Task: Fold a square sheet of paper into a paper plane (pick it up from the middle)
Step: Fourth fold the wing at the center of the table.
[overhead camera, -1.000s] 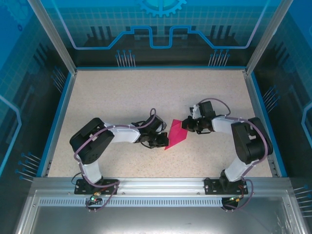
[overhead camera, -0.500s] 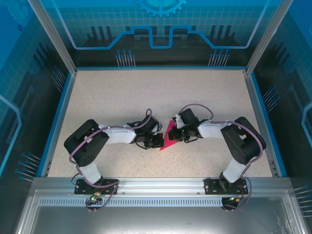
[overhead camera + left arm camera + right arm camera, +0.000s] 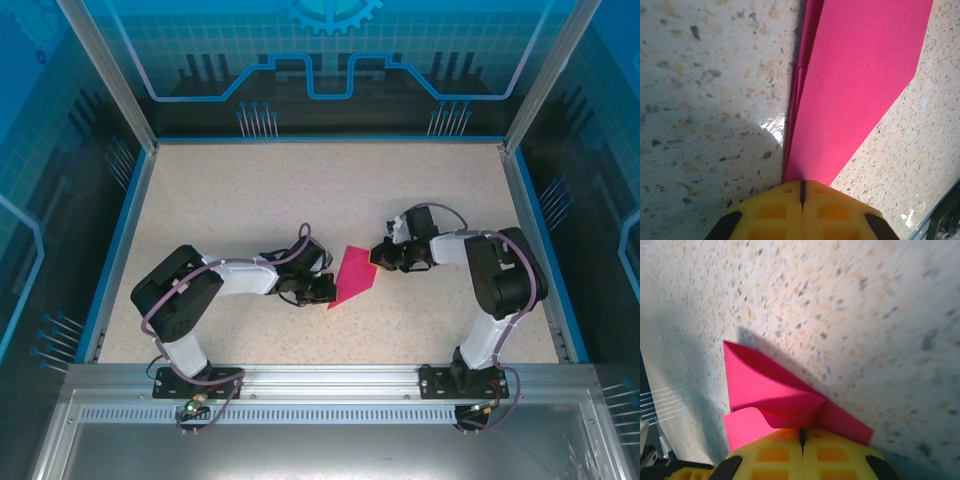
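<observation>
The magenta-pink sheet of paper (image 3: 353, 274), folded into a pointed, layered shape, lies at the table's middle between both arms. My left gripper (image 3: 323, 291) is shut on its near-left tip. In the left wrist view the paper (image 3: 855, 75) runs away from the shut yellow fingers (image 3: 775, 210) of the left gripper (image 3: 802, 182) with stacked edges on its left. My right gripper (image 3: 381, 258) is shut on the far-right edge. In the right wrist view the right gripper (image 3: 802, 431) pinches a curled flap of the paper (image 3: 765, 385), lifted off the table.
A speckled beige tabletop (image 3: 250, 200) is ringed by a blue rim (image 3: 118, 255) and metal frame posts. The aluminium rail (image 3: 330, 378) carrying both arm bases runs along the near edge.
The right gripper swung left towards the left gripper, closing the paper up, then drew back right to where it started, spreading the paper out again. The left gripper stayed almost still.
</observation>
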### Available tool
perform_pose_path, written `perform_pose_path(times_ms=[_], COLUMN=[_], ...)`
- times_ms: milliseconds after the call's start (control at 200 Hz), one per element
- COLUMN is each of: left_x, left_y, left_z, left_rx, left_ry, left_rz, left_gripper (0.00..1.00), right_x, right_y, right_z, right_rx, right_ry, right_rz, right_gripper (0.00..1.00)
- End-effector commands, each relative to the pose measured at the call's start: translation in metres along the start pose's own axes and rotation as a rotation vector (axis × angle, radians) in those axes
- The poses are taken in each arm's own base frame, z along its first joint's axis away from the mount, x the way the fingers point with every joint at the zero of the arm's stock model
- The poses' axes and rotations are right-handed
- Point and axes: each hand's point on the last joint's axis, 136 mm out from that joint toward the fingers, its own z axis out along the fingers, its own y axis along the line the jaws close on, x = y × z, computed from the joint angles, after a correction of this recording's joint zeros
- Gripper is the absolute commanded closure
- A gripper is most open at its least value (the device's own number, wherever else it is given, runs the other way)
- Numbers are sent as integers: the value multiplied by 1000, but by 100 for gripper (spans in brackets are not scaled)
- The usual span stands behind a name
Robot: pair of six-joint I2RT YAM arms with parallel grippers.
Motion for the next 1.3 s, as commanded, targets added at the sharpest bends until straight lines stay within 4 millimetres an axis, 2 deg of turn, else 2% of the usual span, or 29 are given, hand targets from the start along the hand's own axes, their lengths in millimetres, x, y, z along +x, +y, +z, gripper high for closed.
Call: perform_pose_path(times_ms=[0,115,265,365,530,655,715,810,965,1295], left_x=[54,54,51,48,48,49,49,50,52,56], left_y=[76,75,71,68,68,70,70,71,73,76], left_z=[4,4,3,3,4,4,3,3,1,2], left_rx=[-255,-248,-234,-228,-229,-236,-238,-245,-251,-252], left_ry=[163,163,155,149,149,152,152,154,158,165], left_rz=[-106,-102,-94,-89,-93,-94,-95,-100,-100,-106], left_gripper=[100,100,100,100,100,100,100,100,100,100], right_x=[-37,-48,-51,-37,2,24,29,27,8,-44], right_y=[-30,-27,-3,19,47,54,52,46,30,-20], right_z=[-10,-24,-38,-35,-19,3,11,20,22,-6], right_rx=[122,132,69,2,-56,-55,-55,-45,-35,40], right_ry=[-119,-174,-203,-163,-68,23,52,62,21,-136], right_rz=[36,50,12,-46,-153,-201,-198,-187,-153,-13], right_gripper=[94,94,94,94,94,94,94,95,94,95])
